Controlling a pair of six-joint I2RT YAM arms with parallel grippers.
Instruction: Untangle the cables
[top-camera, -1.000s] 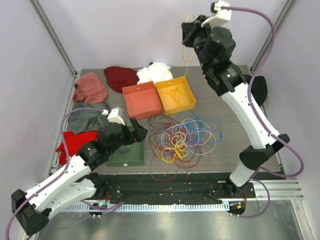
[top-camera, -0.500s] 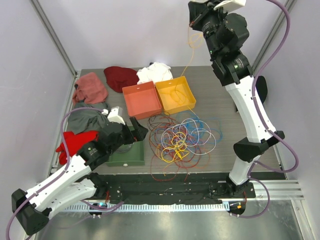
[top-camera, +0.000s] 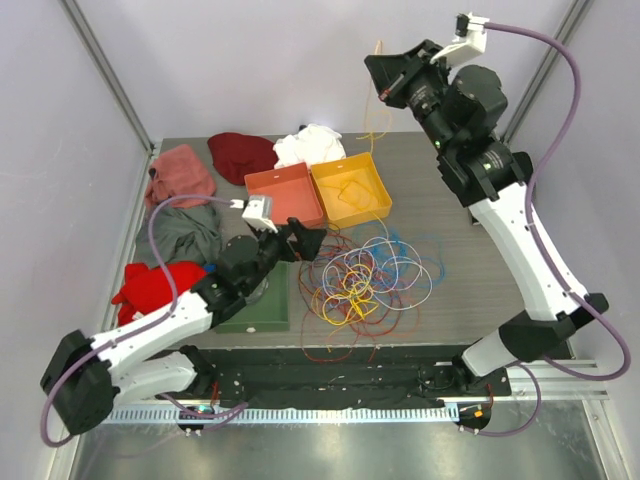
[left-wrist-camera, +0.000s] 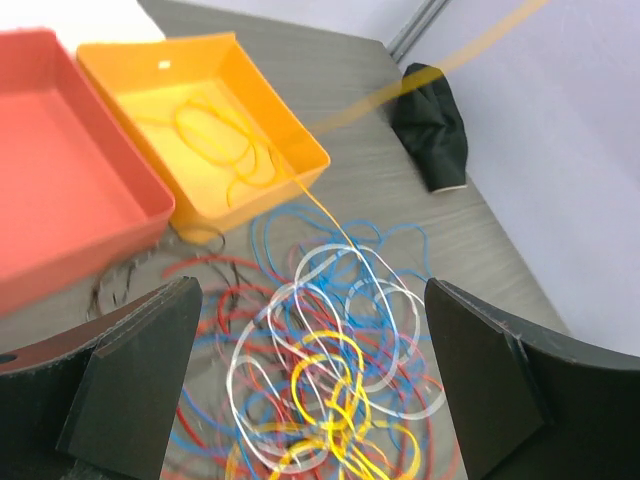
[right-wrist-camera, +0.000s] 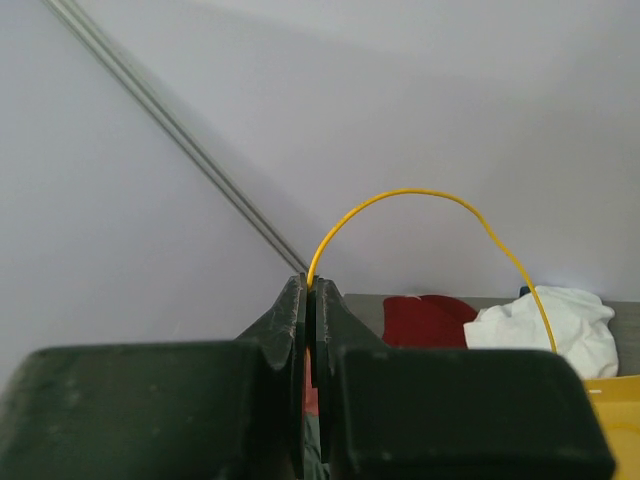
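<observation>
Tangle of thin looping cables (top-camera: 365, 275) in red, yellow, blue and white lies on the grey wooden table (top-camera: 450, 215), near centre, just to the near side of two trays; loops overlap thickly; a few red strands straggle toward the near edge.

Right gripper (right-wrist-camera: 310, 288) is raised high over the far side of the table, jaws pressed together on one thin yellow cable (right-wrist-camera: 420, 195); in the wrist view the cable arches up out of the pinch and drops away to the right; from overhead it hangs down toward the square yellow-orange plastic tray (top-camera: 383, 195), which holds a few yellow loops; its lower end seems to pass the tray's near corner and run into the tangle, though the line is blurred there.

Left gripper (left-wrist-camera: 312, 295) is spread wide, holding nothing, hovering over the left edge of the tangle.

Square red plastic tray (top-camera: 283, 200) touches the yellow-orange one on its left; flat green tray (top-camera: 260, 312) sits to the near side of it, partly under the left arm.

Along the far and left sides: pink cloth (top-camera: 180, 175); dark red cloth (top-camera: 240, 155); white cloth (top-camera: 310, 145); grey cloth (top-camera: 185, 230); bright red cloth (top-camera: 150, 285).
</observation>
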